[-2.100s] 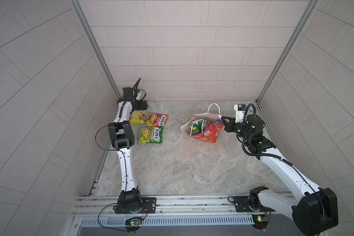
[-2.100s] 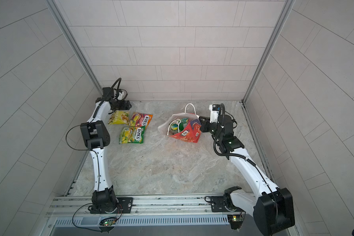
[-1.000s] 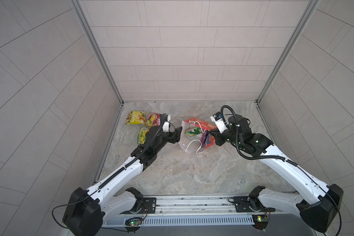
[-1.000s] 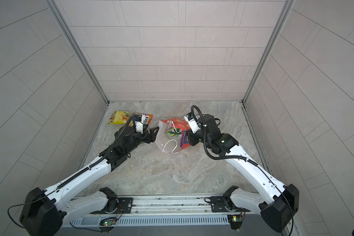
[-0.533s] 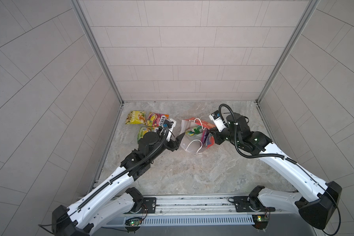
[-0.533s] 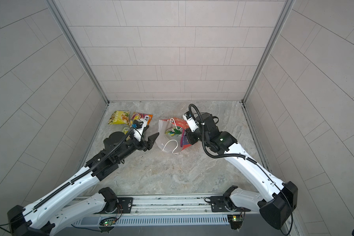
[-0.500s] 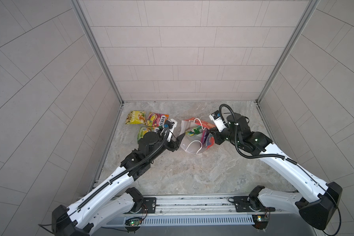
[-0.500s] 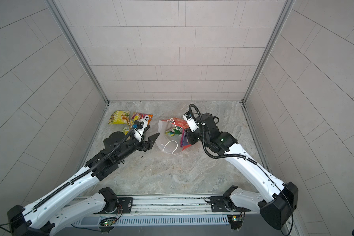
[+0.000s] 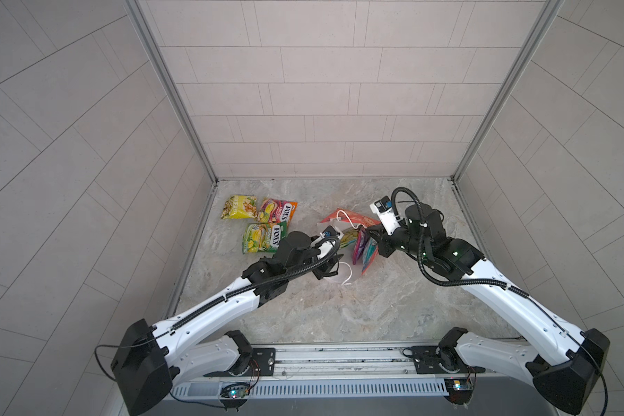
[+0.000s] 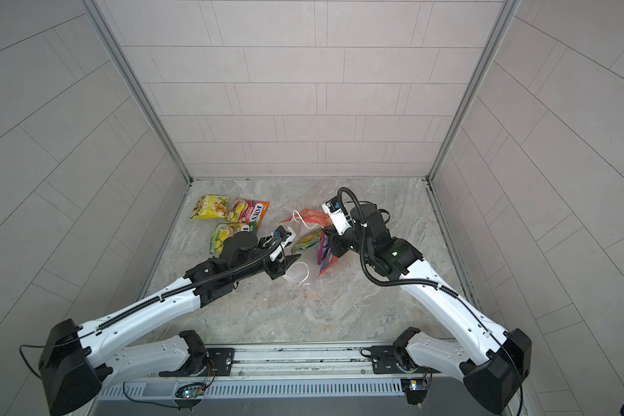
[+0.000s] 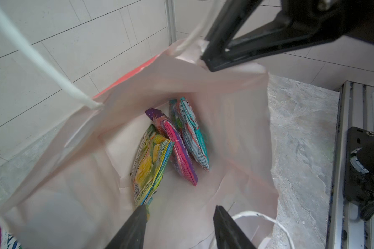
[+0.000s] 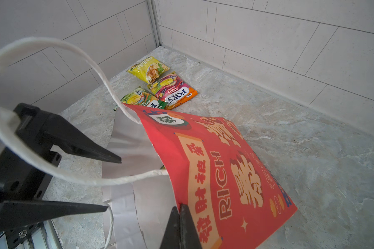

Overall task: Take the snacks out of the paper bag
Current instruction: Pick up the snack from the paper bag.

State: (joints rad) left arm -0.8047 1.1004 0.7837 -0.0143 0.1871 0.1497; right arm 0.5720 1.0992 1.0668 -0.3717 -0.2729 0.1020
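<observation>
Three glossy packets (image 11: 181, 151) inside red paper gift bag (image 12: 225, 161); your right claw (image 12: 179, 208) pinches rim, propping mouth; your left claw (image 11: 179, 208), spread and empty, aims inside.

**Red paper gift bag (image 9: 350, 216), half emptied**

The bag is seen tipped over near the middle of the floor, its white-lined mouth spread open toward about 8 o'clock and one white cord handle (image 9: 343, 274) trailed on the floor. Three packets are stood on edge, side by side, deep inside: a yellow-green packet (image 11: 149, 168), a purple packet (image 11: 178, 151) and a teal packet (image 11: 191, 133). At the bag's 9 o'clock a green FOX'S packet (image 9: 263, 238) is laid flat, with a plain yellow packet (image 9: 238, 207) at its 11 o'clock and a pink-orange FOX'S packet (image 9: 278, 213) at its 1 o'clock.
</observation>
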